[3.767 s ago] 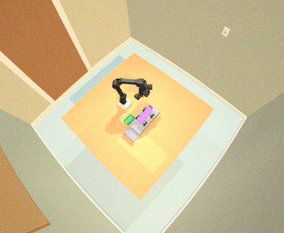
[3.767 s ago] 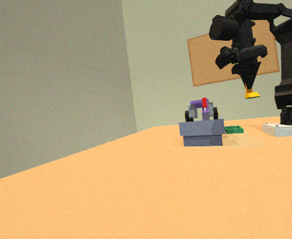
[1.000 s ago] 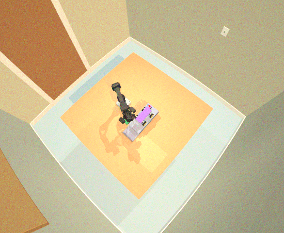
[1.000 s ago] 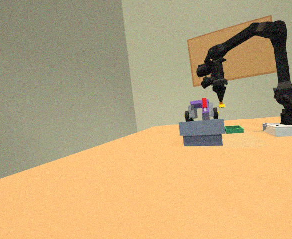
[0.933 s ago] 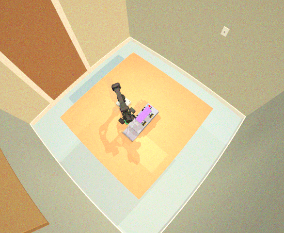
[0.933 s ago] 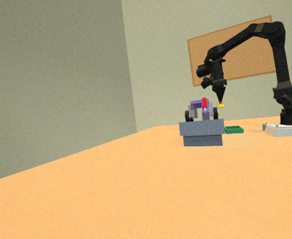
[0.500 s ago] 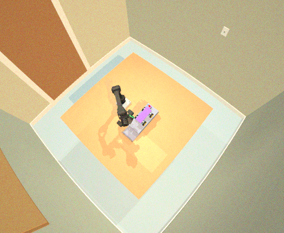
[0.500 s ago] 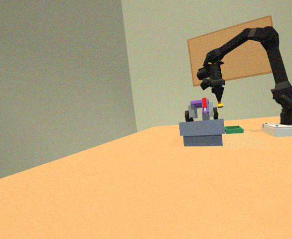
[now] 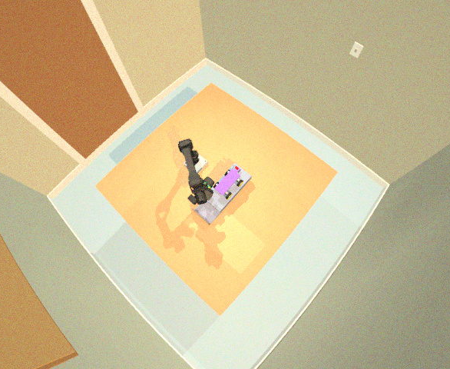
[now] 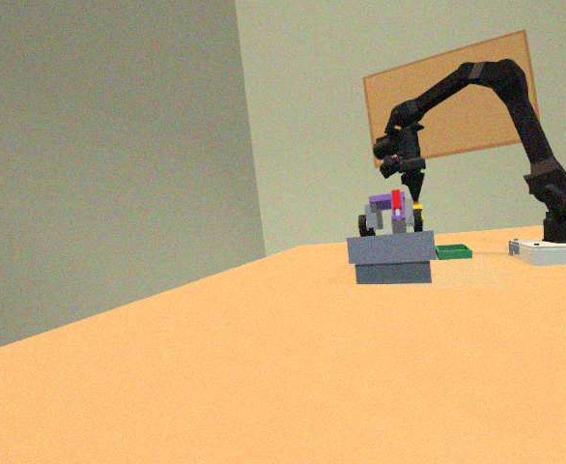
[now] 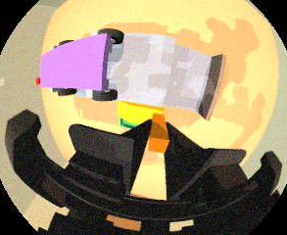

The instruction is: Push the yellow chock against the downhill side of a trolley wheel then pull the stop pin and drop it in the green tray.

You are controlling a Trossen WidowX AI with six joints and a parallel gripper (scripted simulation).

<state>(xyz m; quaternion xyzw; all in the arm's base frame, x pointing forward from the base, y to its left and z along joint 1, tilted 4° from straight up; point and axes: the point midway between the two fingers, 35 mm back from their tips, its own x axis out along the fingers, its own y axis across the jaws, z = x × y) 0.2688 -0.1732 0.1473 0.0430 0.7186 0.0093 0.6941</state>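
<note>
The trolley [image 9: 227,182] [image 10: 381,202] [image 11: 76,64], with a purple top and black wheels, stands on the grey ramp [image 9: 209,213] [image 10: 390,249] [image 11: 150,61]. The red-headed stop pin [image 9: 236,168] [image 10: 395,198] [image 11: 38,81] is at its uphill end. My gripper [image 10: 416,200] [image 11: 157,123] is shut on the orange handle of the yellow chock [image 10: 417,205] [image 11: 139,111]. In the wrist view the chock overlaps the ramp's side edge, downhill of the nearest wheel and apart from it; it appears raised. Its black base is hidden. The green tray [image 10: 453,252] [image 11: 125,122] is mostly hidden behind the chock in the wrist view.
The arm's white base [image 9: 202,161] [image 10: 555,252] stands on the tray's side of the ramp. The ramp's low end [image 11: 213,88] is at the right in the wrist view. The arm hangs over the tray area in the top view.
</note>
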